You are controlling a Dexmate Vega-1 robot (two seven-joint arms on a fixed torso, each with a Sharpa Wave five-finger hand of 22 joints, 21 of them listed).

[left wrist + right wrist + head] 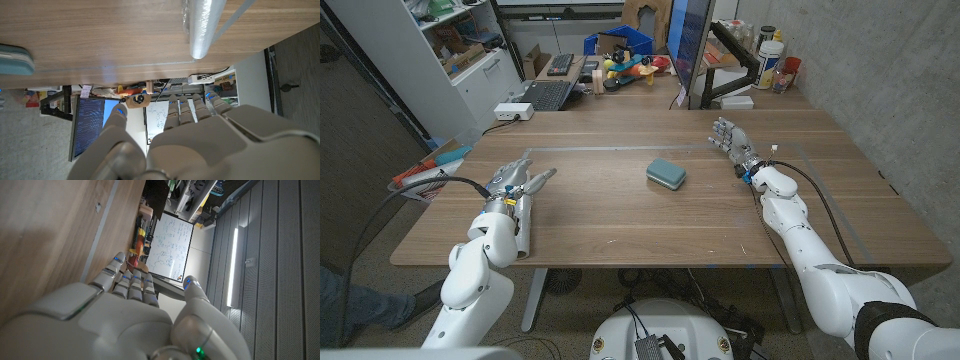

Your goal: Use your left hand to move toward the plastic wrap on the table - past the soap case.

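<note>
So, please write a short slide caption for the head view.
Left hand open near the table's left edge; teal soap case mid-table; right hand open.

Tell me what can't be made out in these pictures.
- Clear plastic wrap roll: cut off by the left wrist picture's edge; in the head view the left hand hides part of it.
- Teal rounded soap case: cropped at the left wrist picture's edge.
- Right hand: its back faces away from the right wrist camera.

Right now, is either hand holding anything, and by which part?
Nothing is held. The left hand and right hand are both open, fingers apart; the plastic wrap roll lies untouched.
</note>
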